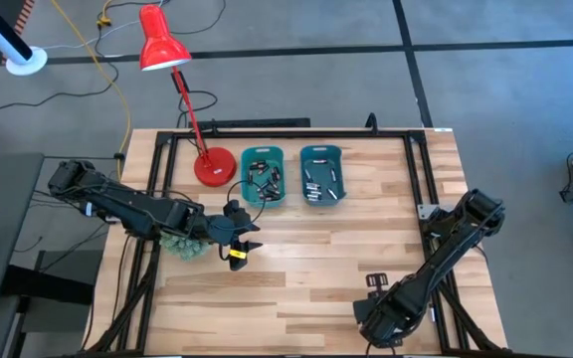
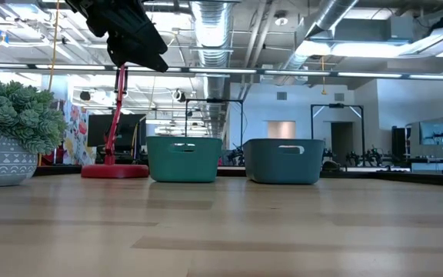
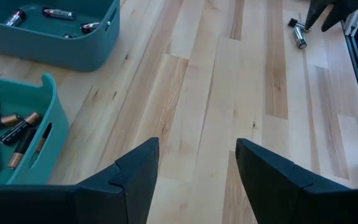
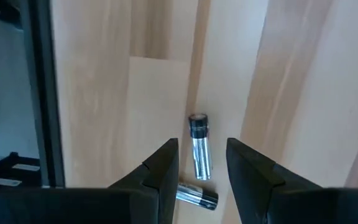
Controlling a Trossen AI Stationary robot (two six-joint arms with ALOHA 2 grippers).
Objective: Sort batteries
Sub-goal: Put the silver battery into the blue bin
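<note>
Two silver-and-black batteries lie on the wood below my right gripper (image 4: 202, 152): one battery (image 4: 199, 146) shows between its open fingers, the other battery (image 4: 196, 197) lies crosswise just behind it. The gripper points straight down, near the table's front right (image 1: 381, 318); I cannot tell whether it touches them. Two teal bins stand at the table's far middle, the left bin (image 1: 264, 176) and the right bin (image 1: 321, 174), each with several batteries inside. My left gripper (image 3: 197, 168) hangs open above the table's middle (image 1: 239, 247), holding nothing.
A red desk lamp (image 1: 207, 159) stands left of the bins. A green spiky plant in a grey pot (image 2: 10, 138) sits under my left arm. A black frame rail (image 4: 42, 93) runs close beside my right gripper. Bare wood (image 1: 316, 268) lies between the arms.
</note>
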